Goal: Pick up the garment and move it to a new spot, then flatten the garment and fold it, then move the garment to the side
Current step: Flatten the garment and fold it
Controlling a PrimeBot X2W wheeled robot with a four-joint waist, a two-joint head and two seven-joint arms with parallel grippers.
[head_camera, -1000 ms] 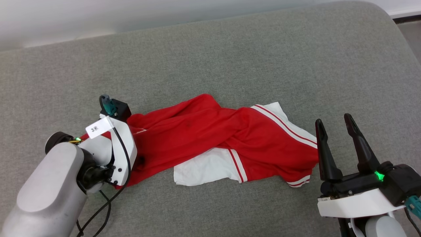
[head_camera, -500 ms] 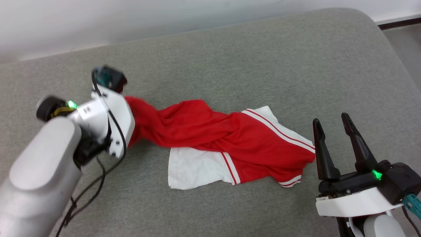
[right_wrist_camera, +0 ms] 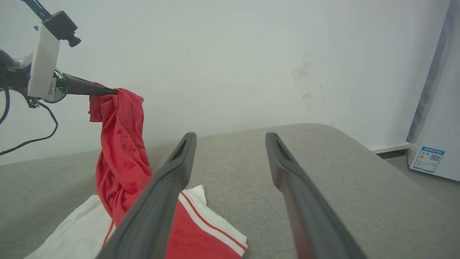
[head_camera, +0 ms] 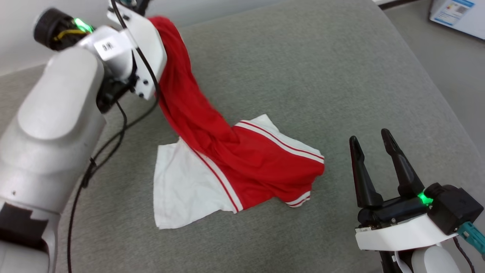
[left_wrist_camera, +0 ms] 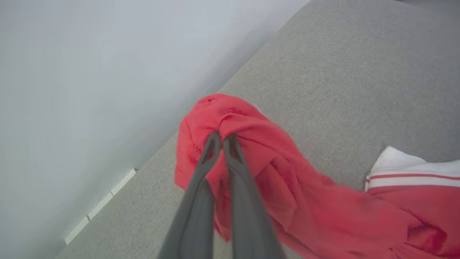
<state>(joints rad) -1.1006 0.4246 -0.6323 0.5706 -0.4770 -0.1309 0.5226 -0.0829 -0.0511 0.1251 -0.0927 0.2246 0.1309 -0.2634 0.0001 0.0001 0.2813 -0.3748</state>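
1. Upper left of the head view: the left gripper (left_wrist_camera: 222, 138) sits high in the frame, with its white wrist housing covering the fingers from this camera.
2. Left wrist view, centre: both dark fingers are pressed together, clamped on a bunched fold of the garment (head_camera: 242, 163). Red cloth wraps over and around the tips.
3. Right wrist view, upper left: the same grip shows side-on. The fingers run roughly level, and red cloth hangs from their tips in a twisted rope in front of the pale wall (right_wrist_camera: 233, 54).
4. Garment, head view: its top end is in the air at upper left. The red body runs diagonally down to frame centre, where the rest lies on the grey cushion (head_camera: 303, 76).
5. Part on the cushion: a white sleeve (head_camera: 182, 189) lies spread flat at lower centre-left. A red panel edged with red-white trim (head_camera: 280, 142) lies to its right.
6. Lower right of the head view: the right gripper (head_camera: 370, 136) points up the frame with its fingers spread apart and nothing between them. It is near the garment's red edge but not touching it.
7. Left side of the head view: a black cable (head_camera: 113, 140) hangs from the left wrist along the arm.
8. Upper right corner of the head view: a box (head_camera: 454, 15) with a blue-white label sits beyond the cushion's edge.
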